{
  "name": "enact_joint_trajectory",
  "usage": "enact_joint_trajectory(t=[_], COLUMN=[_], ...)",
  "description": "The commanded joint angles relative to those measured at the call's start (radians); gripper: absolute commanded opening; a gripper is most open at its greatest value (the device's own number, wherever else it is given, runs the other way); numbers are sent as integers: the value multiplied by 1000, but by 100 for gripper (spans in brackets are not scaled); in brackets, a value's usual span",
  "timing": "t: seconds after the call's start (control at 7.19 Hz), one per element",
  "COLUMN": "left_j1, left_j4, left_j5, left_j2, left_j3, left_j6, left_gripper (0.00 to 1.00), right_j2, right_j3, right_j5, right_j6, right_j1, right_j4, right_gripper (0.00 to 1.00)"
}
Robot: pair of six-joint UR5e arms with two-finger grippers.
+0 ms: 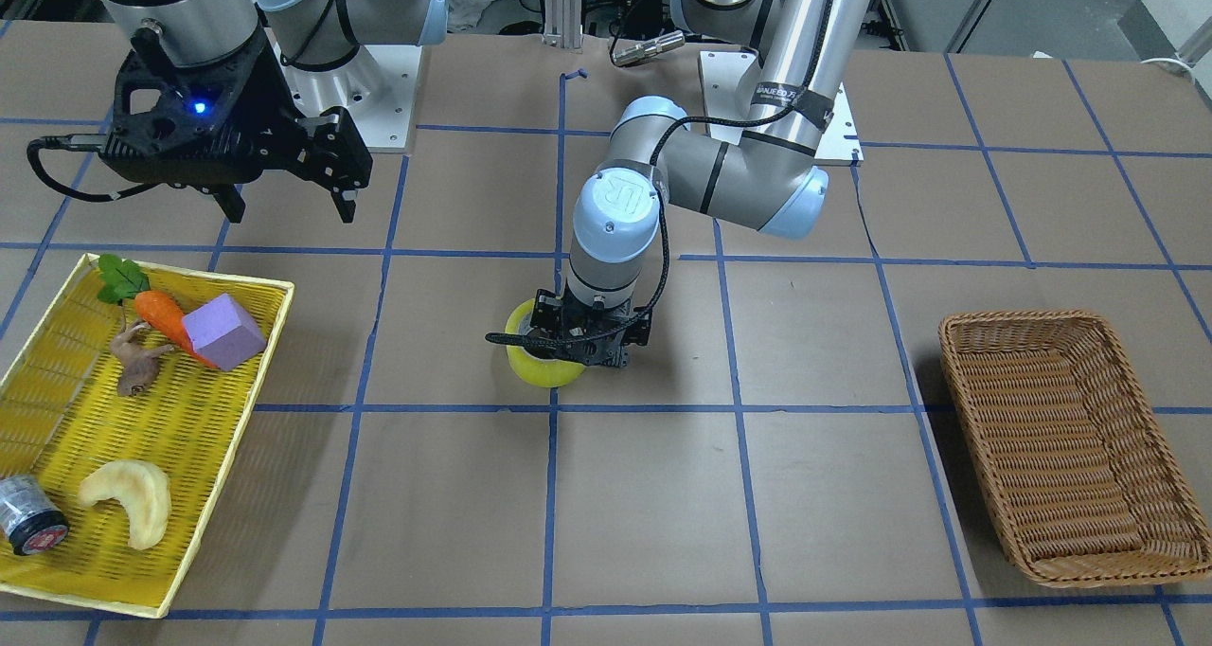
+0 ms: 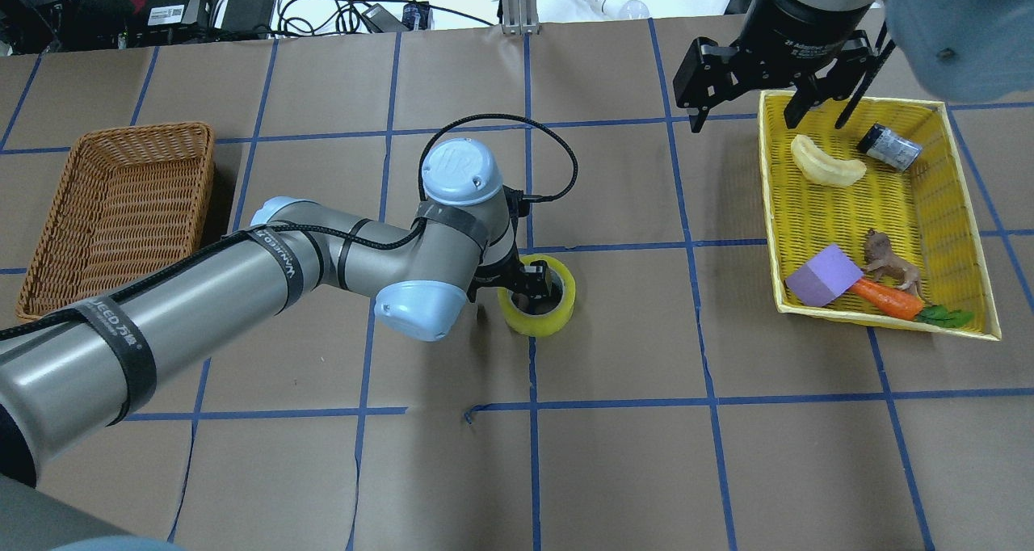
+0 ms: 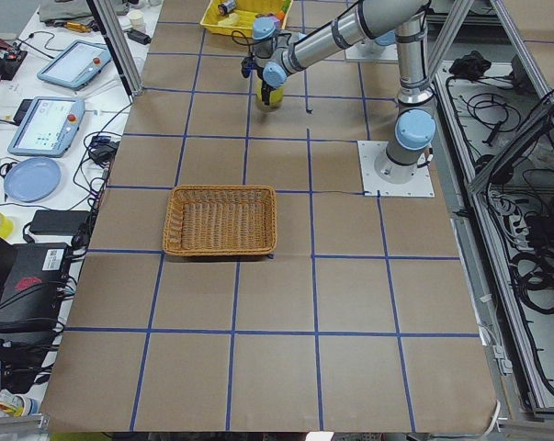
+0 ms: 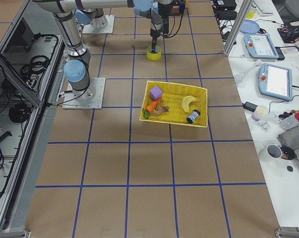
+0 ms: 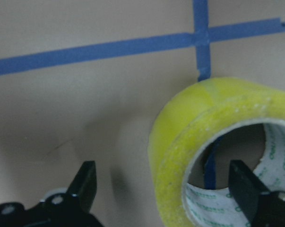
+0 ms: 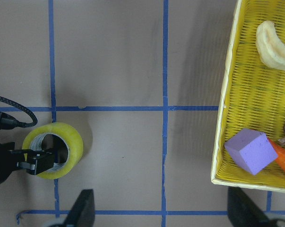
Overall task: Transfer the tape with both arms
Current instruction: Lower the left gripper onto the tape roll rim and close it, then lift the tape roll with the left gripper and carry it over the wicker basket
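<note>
My left gripper [image 5: 163, 189] is standing low at the middle of the tabletop, with its jaws wide apart. One finger is inside the hole of the tape [image 2: 556, 315] and the other is outside, so the yellow wall of the roll is between them. The outer finger does not touch the roll; for the inner one I cannot tell. The tape lies flat on the table [image 2: 727, 470] with its hole upward, just beside a crossing of the blue lines [image 2: 614, 246].

My right gripper [image 1: 289, 212] hangs high over the table, also spread wide and holding nothing. Its wrist camera looks down on the area between the tape and the yellow tray [image 1: 228, 447].

The tray is toward the table's right end and carries a purple block [image 1: 223, 331] and a carrot [image 1: 163, 316], among other small things. A wicker basket [image 1: 1023, 317] stands toward the left end, well apart from the tape.
</note>
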Motion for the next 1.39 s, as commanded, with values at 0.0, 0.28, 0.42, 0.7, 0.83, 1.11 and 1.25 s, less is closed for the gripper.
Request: enact_joint_trajectory(t=[0.0, 0.28, 0.42, 0.7, 0.83, 1.11, 1.25], left_j1=[-1, 0, 14, 136, 239, 460, 552], left_j4=[8, 7, -2, -94, -160, -206, -196], left_j5=[2, 5, 23, 121, 134, 160, 160], left_j2=[9, 15, 32, 67, 93, 139, 145], left_j3=[-1, 0, 5, 51, 95, 129, 129], left_j6=[-2, 13, 42, 157, 279, 513, 613], left_gripper=[0, 0, 0, 0, 0, 0, 0], right_j2=[0, 0, 0, 0, 2, 2, 0], right_j3=[0, 0, 0, 0, 0, 0, 0], right_j5=[1, 1, 1, 1, 0, 1, 1], right_j6=[0, 0, 0, 2, 0, 0, 2], right_j1=[0, 0, 0, 0, 0, 0, 0], right_j4=[0, 0, 0, 0, 0, 0, 3], right_gripper=[100, 100, 100, 100, 100, 100, 100])
